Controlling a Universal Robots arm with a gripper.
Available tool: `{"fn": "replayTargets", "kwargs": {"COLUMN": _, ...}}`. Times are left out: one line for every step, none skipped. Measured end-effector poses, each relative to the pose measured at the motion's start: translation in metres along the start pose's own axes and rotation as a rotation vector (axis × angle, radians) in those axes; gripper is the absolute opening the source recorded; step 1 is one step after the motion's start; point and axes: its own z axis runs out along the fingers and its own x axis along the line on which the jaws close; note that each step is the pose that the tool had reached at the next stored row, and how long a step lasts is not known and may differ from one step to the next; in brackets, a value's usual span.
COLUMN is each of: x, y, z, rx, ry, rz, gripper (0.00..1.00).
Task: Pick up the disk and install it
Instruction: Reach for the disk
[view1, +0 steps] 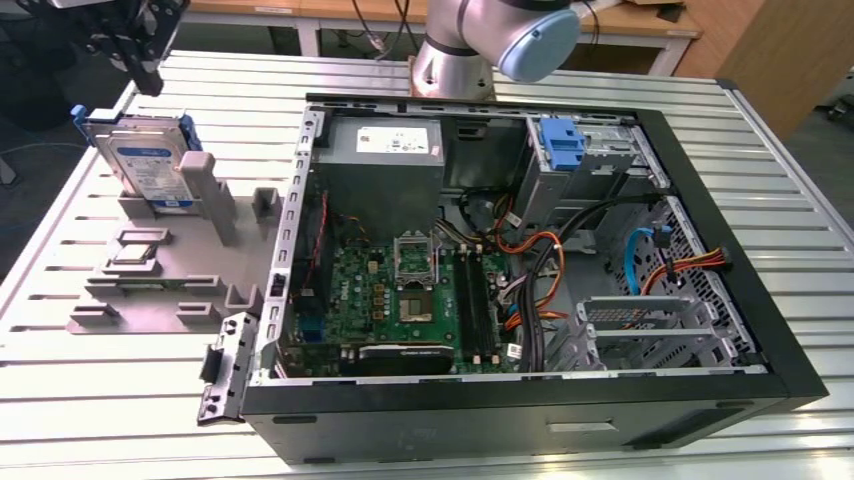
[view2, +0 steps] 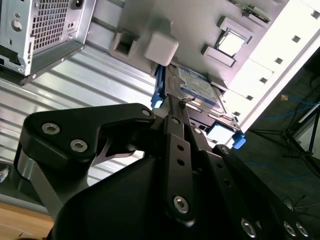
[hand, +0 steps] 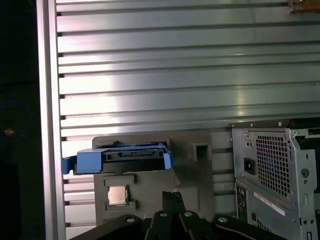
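Note:
The disk (view1: 140, 160) stands on edge in a grey holder (view1: 174, 290) at the exterior view's left, its white-and-blue label facing out and a blue carrier around it. My gripper (view1: 144, 70) hangs above and a little behind it, apart from it. In the first wrist view the disk (hand: 125, 156) shows edge-on as a blue-framed bar ahead of the gripper (hand: 173, 197), whose fingers are pressed together with nothing between them. In the second wrist view the shut gripper (view2: 176, 107) points toward the disk (view2: 197, 87).
An open computer case (view1: 787, 330) lies at the exterior view's right, with a blue bracket (view1: 567, 145) in its drive bay and a grey power supply (view1: 384, 150). A small square chip (hand: 118, 195) sits on the holder. The table is slatted metal (view1: 80, 420).

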Motion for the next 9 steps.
{"fn": "replayTargets", "kwargs": {"x": 0.0025, "y": 0.0006, "z": 0.0003, "rx": 0.0001, "ry": 0.0001, "rz": 0.0, "gripper": 0.1}}
{"fn": "replayTargets", "kwargs": {"x": 0.0048, "y": 0.0012, "z": 0.0005, "rx": 0.0001, "ry": 0.0002, "rz": 0.0, "gripper": 0.1}}
{"fn": "replayTargets", "kwargs": {"x": 0.0068, "y": 0.0017, "z": 0.0008, "rx": 0.0001, "ry": 0.0003, "rz": 0.0, "gripper": 0.1}}
{"fn": "replayTargets", "kwargs": {"x": 0.0086, "y": 0.0023, "z": 0.0011, "rx": 0.0001, "ry": 0.0003, "rz": 0.0, "gripper": 0.1}}
{"fn": "replayTargets", "kwargs": {"x": 0.0103, "y": 0.0029, "z": 0.0014, "rx": 0.0002, "ry": 0.0004, "rz": 0.0, "gripper": 0.1}}
{"fn": "replayTargets", "kwargs": {"x": 0.012, "y": 0.0039, "z": 0.0018, "rx": 0.0002, "ry": 0.0003, "rz": 0.0, "gripper": 0.1}}
{"fn": "replayTargets", "kwargs": {"x": 0.0139, "y": 0.0052, "z": 0.0021, "rx": 0.0002, "ry": 0.0003, "rz": 0.0, "gripper": 0.1}}
{"fn": "replayTargets", "kwargs": {"x": 0.0159, "y": 0.0062, "z": 0.0023, "rx": 0.0003, "ry": 0.0005, "rz": 0.0, "gripper": 0.1}}
{"fn": "replayTargets", "kwargs": {"x": 0.0181, "y": 0.0073, "z": 0.0027, "rx": 0.0003, "ry": 0.0005, "rz": 0.0, "gripper": 0.1}}
